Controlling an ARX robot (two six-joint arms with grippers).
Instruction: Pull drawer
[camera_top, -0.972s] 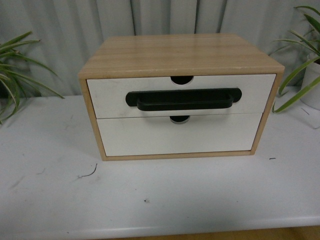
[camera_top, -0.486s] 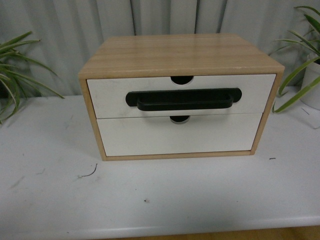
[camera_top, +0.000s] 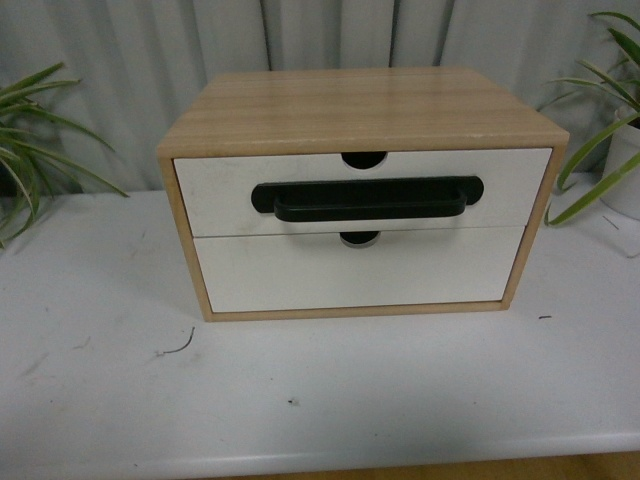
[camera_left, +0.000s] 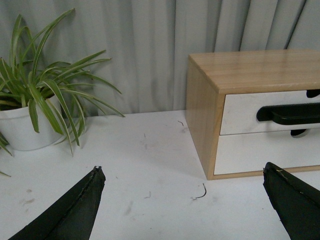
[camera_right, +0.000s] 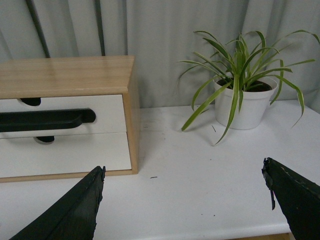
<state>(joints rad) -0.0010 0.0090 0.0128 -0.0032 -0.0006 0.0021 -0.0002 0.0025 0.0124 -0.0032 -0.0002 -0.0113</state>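
A light wood cabinet (camera_top: 360, 105) stands on the white table (camera_top: 320, 390). Its upper drawer (camera_top: 215, 190) has a white front, a long black bar handle (camera_top: 368, 198) and a half-round notch in the top edge; it sits closed, flush with the frame. Below it is a plain white drawer front (camera_top: 350, 275) without a handle. Neither arm shows in the front view. My left gripper (camera_left: 184, 172) is open over bare table, left of the cabinet (camera_left: 205, 110). My right gripper (camera_right: 184, 172) is open over the table, right of the cabinet (camera_right: 131, 115). The handle (camera_right: 45, 120) shows there too.
A spider plant in a white pot (camera_left: 22, 127) stands at the table's left rear. Another potted plant (camera_right: 240, 102) stands at the right rear. Grey curtains (camera_top: 130, 60) hang behind. The table's front edge (camera_top: 320, 462) runs well in front of the cabinet.
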